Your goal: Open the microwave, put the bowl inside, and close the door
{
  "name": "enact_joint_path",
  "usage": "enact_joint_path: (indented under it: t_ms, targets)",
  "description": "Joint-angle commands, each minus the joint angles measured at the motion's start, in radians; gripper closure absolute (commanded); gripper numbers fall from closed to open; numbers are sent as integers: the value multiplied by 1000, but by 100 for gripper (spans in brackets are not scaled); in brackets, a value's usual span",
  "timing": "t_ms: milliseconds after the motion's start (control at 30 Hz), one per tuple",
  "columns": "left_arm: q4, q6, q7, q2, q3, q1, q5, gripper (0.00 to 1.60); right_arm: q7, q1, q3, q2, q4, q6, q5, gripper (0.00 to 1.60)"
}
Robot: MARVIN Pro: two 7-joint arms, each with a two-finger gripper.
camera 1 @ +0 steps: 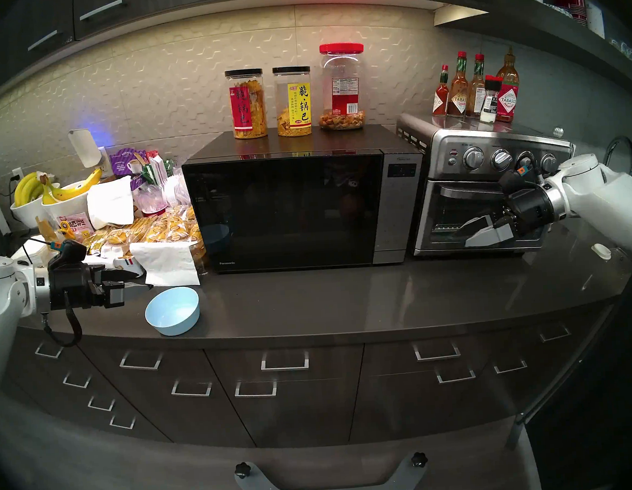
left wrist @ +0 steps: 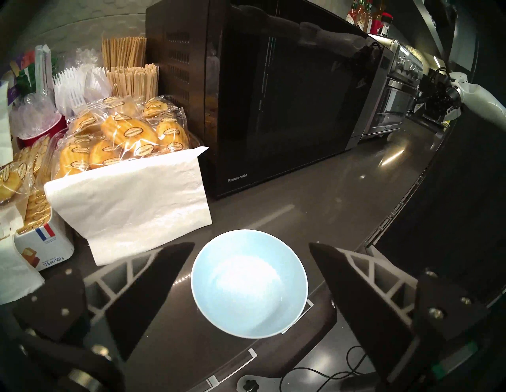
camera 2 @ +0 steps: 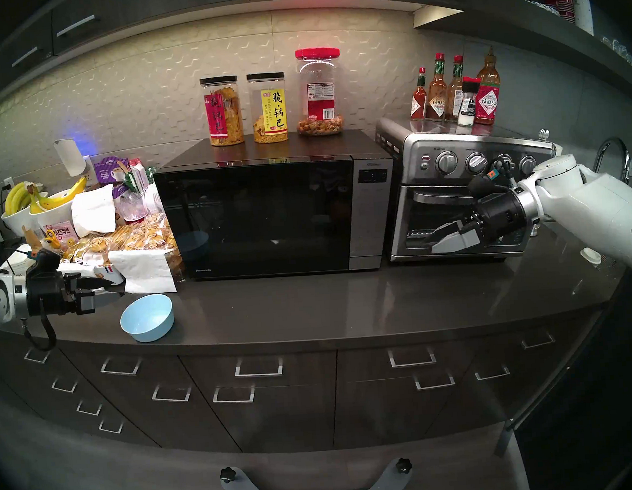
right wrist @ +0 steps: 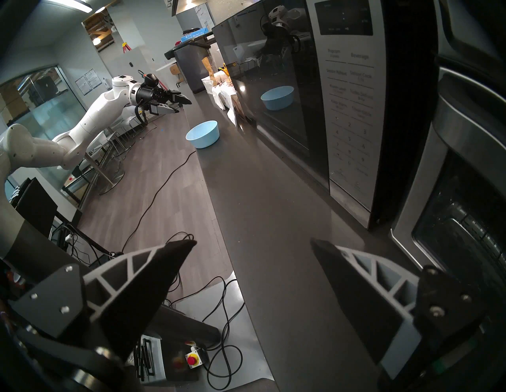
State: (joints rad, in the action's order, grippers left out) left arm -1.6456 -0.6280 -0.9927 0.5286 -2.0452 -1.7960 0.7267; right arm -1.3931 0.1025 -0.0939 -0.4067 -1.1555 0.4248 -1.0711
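Observation:
The black Panasonic microwave (camera 1: 304, 210) (camera 2: 275, 215) (left wrist: 273, 95) (right wrist: 315, 95) stands mid-counter, its glossy door (camera 1: 286, 213) (camera 2: 256, 219) closed. A light-blue bowl (camera 1: 172, 310) (camera 2: 147, 317) (left wrist: 249, 283) (right wrist: 202, 134) sits upright and empty near the counter's front edge, left of the microwave. My left gripper (camera 1: 143, 281) (camera 2: 118, 288) (left wrist: 252, 246) hovers open just left of the bowl, holding nothing. My right gripper (camera 1: 462, 228) (camera 2: 431, 236) (right wrist: 253, 243) is open and empty in front of the toaster oven, right of the microwave.
A steel toaster oven (camera 1: 490, 189) (camera 2: 464, 195) stands right of the microwave, with sauce bottles (camera 1: 475, 89) on top. Three jars (camera 1: 289, 99) sit on the microwave. Snack packs (left wrist: 123, 137), napkins (left wrist: 131, 202) and bowls of bananas (camera 1: 49, 194) crowd the left. A small white cap (camera 1: 601, 250) lies far right.

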Motion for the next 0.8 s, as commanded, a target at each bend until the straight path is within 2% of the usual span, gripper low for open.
enact_joint_path:
  t_ms: [0,733,767]
  targets:
    - [-7,4,-3,0,-22,10,6,0,2,-18,-15,0,0,2,-8,0]
    - [-6,2,-7,4,-23,13,-1,0,2,-18,-15,0,0,2,-8,0]
    - [-6,2,-7,4,-23,14,-1,0,9,-24,-16,3,-22,19,-6,0]
